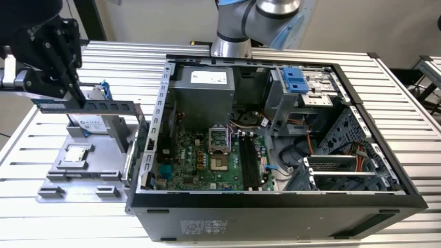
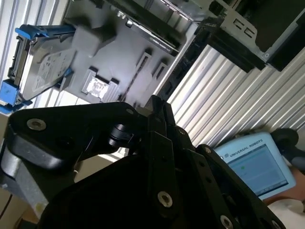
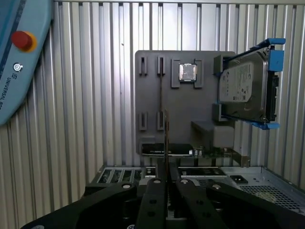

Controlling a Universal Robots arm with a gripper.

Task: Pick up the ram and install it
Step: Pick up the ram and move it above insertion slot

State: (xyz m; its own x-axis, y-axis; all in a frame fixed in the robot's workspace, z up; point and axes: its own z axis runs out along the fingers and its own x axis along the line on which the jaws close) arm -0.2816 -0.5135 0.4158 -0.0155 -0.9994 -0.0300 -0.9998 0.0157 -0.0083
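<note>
Long, thin dark ram (image 1: 103,107), level and on edge, clamped off-centre in the claw (image 1: 76,103), aloft

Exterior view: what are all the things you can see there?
table: one, silver slats, under everything.
computer case: one, black, open, middle of the table.
motherboard: one, green, inside the case.
tray: one, grey, the exterior view's left of the case.
hard drive: one, silver with blue rails, on the tray.
square chip: one, silvery, on the tray.
ram: two, dark, one above the tray, one in the tray's holders.
gripper: one, black, shut on the upper ram.
arm: one, silver and blue, beyond the case.
</note>
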